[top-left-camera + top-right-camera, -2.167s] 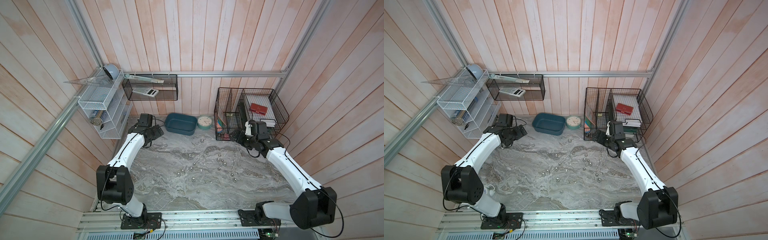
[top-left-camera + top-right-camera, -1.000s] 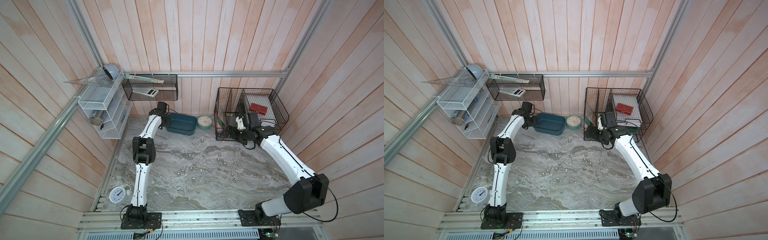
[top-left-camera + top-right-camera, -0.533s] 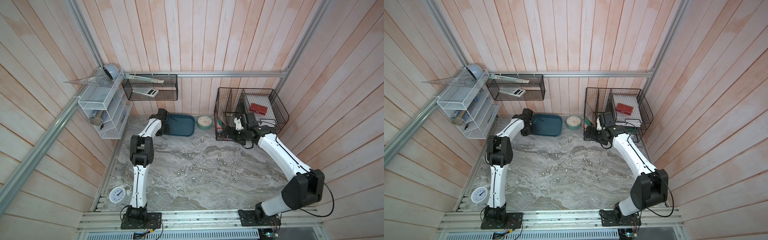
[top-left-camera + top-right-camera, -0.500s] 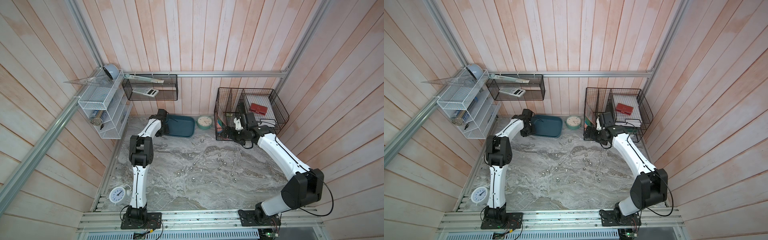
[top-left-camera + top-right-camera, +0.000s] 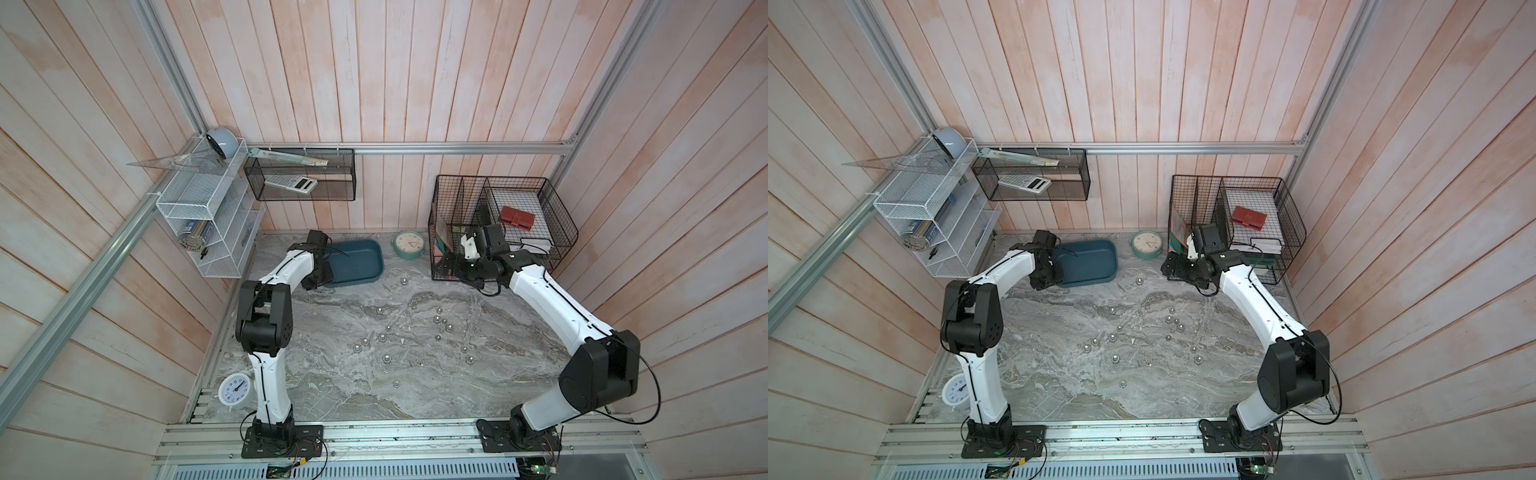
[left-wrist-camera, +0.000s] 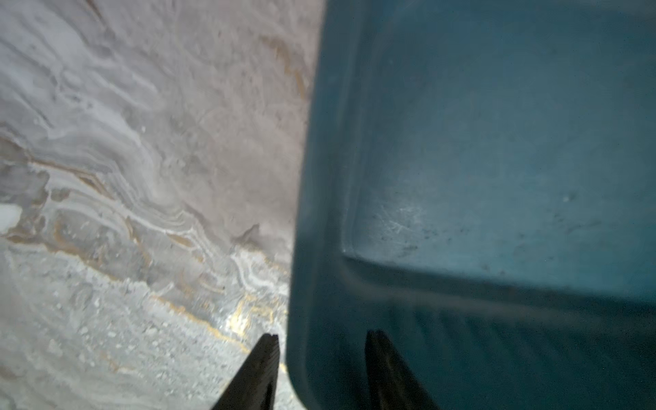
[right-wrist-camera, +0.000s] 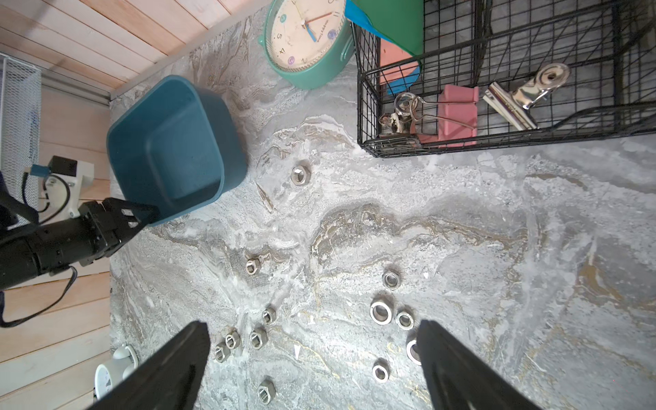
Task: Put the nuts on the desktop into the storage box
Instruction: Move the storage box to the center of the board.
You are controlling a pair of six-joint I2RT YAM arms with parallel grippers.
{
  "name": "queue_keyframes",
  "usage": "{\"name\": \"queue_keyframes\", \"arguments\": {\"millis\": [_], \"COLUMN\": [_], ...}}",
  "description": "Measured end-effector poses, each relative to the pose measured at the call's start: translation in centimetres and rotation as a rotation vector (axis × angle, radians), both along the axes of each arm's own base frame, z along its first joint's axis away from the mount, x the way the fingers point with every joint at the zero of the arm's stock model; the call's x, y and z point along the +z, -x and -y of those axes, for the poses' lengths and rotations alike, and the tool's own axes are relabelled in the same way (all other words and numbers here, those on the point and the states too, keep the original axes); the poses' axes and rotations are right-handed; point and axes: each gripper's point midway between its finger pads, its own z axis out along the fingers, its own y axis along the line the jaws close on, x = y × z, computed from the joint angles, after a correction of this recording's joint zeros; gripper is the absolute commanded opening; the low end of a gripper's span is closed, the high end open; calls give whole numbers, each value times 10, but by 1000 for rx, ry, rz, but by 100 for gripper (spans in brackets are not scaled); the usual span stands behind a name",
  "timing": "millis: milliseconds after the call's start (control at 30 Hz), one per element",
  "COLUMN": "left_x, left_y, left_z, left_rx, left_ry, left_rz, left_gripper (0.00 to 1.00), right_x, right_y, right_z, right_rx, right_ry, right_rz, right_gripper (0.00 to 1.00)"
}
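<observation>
Whereas a second ago they stood wider apart higher up at the left end of the tub, the fingers (image 6: 262, 369) of the left gripper (image 6: 321, 355) have now narrowed astride a wall of the storage box (image 7: 170, 156) at its near corner, one tip outside over the desktop (image 5: 415, 395) and one inside. A sliver of light shows beside the outer tip in the left wrist view, so I cannot tell whether they already pinch the wall.

Outward from there, the box lies at the back left of the desktop, near the mint-green clock (image 5: 409, 245). In both top views it seems a touch nearer the front than half a second ago, which suggests the fingers already bear on it. What shows of its floor is bare, with no nut in it. The nuts (image 7: 381, 312) all lie scattered over the middle of the desktop, apart from the box.

Above them the right gripper (image 7: 309, 348) hangs with jaws spread wide and nothing between them, just beside the black wire basket (image 5: 457, 199), much as before.

I judge that the left arm is taking hold of the box to draw it toward the nuts and shorten each carry; picking has not begun
</observation>
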Motion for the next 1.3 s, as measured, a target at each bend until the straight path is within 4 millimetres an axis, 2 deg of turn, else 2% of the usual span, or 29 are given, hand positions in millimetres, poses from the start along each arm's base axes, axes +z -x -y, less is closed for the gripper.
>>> {"name": "queue_keyframes", "arguments": {"millis": [367,700,767,833,1033,1067,1100,1167,1300], "left_x": [0,-5,-3,1,23,29,37,52,84], "left_y": [70,148,159,169,172,170,167,158,139], "left_z": [-18,-21,-22,-23,-25,-25,-25,-24,-12], "left_rx": [80,163,182,198,219,219,217,211,182], "left_ry": [-8,31,39,45,55,55,56,63,99], "left_rz": [-43,-105,-104,-98,-34,-17,6,57,174], "left_gripper": [40,40,41,46,74,80,91,100,100], "right_x": [-7,-12,-13,-14,-21,-22,-23,-25,-32], "right_y": [-1,-3,-3,-3,0,1,2,3,5], "right_z": [-11,-27,-31,-35,-47,-48,-49,-48,-38], "right_rx": [29,69,77,87,119,126,130,135,124], "right_ry": [-14,-29,-31,-32,-23,-17,-9,13,89], "right_rz": [-12,-25,-28,-31,-43,-43,-42,-38,-35], "right_gripper": [98,98,98,98,98,98,98,98,98]}}
